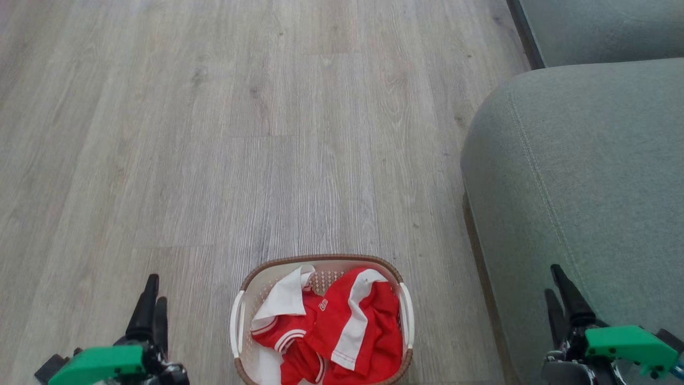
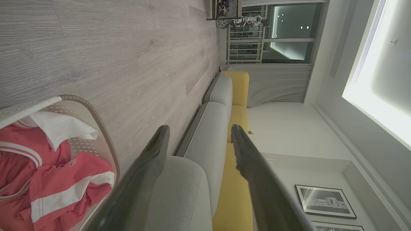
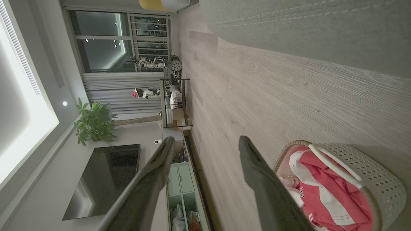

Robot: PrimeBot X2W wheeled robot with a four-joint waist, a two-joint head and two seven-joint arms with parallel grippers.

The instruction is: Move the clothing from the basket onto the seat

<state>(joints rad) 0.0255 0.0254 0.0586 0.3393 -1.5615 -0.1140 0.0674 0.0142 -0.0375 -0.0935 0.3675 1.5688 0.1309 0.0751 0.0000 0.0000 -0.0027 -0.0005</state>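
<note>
The basket [image 1: 239, 315], cream-white with a brown woven-look rim, stands on the floor at the bottom centre of the head view. Crumpled inside it lies the red clothing [image 1: 342, 326] with white panels and stripes; it is also seen in the wrist views as clothing [image 2: 61, 186] and clothing [image 3: 324, 189]. The grey seat [image 1: 582, 176] fills the right side, beside the basket. My left gripper [image 1: 150, 305] hangs open left of the basket, empty. My right gripper [image 1: 558, 302] is open over the seat's front edge, holding nothing.
Pale wood-plank floor [image 1: 240, 133] stretches ahead and to the left. A second grey cushion [image 1: 604, 27] lies beyond the seat. Across the room stand a low cabinet [image 3: 179, 189], a dark TV screen [image 3: 106, 179], a plant [image 3: 93, 123] and a rack [image 3: 175, 102].
</note>
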